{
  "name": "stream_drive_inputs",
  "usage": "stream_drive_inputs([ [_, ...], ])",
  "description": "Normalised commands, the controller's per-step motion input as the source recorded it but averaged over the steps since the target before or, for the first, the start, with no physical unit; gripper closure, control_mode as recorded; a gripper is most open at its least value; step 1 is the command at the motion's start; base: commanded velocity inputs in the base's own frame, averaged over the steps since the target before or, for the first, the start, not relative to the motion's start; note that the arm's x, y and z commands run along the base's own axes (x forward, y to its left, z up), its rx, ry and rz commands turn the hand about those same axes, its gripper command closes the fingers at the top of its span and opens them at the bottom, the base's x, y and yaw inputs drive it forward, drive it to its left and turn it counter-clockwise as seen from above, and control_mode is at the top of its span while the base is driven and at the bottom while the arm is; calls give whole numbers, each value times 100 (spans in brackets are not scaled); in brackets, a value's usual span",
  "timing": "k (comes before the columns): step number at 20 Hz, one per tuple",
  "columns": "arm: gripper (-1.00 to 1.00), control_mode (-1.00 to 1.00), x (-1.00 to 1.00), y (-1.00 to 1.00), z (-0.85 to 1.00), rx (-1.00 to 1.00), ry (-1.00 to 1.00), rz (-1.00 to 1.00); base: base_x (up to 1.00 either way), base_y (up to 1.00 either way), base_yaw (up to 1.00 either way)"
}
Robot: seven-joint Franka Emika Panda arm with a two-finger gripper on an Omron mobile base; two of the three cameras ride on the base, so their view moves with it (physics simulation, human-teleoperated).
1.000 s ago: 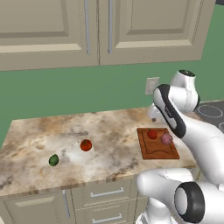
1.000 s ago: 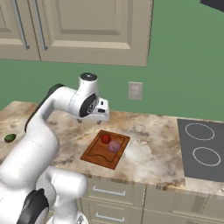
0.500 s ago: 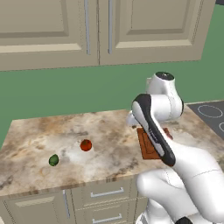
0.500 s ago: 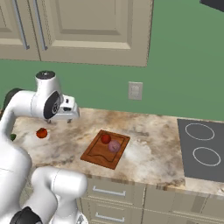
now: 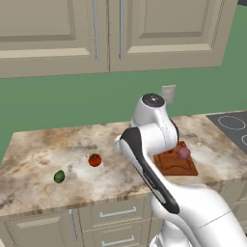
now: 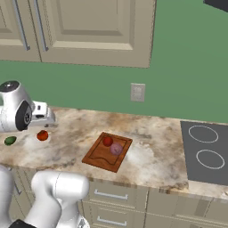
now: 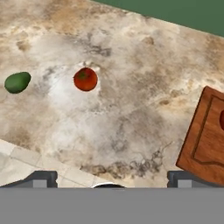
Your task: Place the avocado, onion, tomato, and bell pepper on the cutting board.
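The reddish-brown cutting board (image 6: pixel 99 156) lies on the counter with the deep red bell pepper (image 6: pixel 107 141) and the pinkish onion (image 6: pixel 116 148) on it. Left of the board, the orange-red tomato (image 6: pixel 42 135) and the dark green avocado (image 6: pixel 10 140) rest on the marble. My gripper (image 6: pixel 48 121) hangs above the counter just right of the tomato, well left of the board. In the hand view its fingertips (image 7: pixel 42 178) stand wide apart and open, nothing between them, with the tomato (image 7: pixel 85 79) and avocado (image 7: pixel 17 82) ahead and the board (image 7: pixel 205 142) at the right.
A marble counter (image 5: pixel 43 149) runs under cream wall cabinets against a green wall with an outlet (image 6: pixel 137 92). A black cooktop (image 6: pixel 205 151) sits at the right end. Drawers (image 5: pixel 116 212) line the counter front. My own arm (image 5: pixel 149 164) hides part of the board in the left base view.
The arm has swung left, from over the cutting board to the counter near the tomato. The jaws stayed open and empty. The foods have not moved.
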Motion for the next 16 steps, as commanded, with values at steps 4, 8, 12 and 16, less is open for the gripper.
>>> stream_drive_inputs([
  [4,-100,-100,29,48,0,0,1,0,0,0,0],
  [8,-100,-100,40,48,0,0,5,0,0,0,0],
  [12,-100,-100,35,39,-12,0,4,0,0,0,0],
  [16,-100,-100,36,28,-29,0,3,0,0,0,0],
])
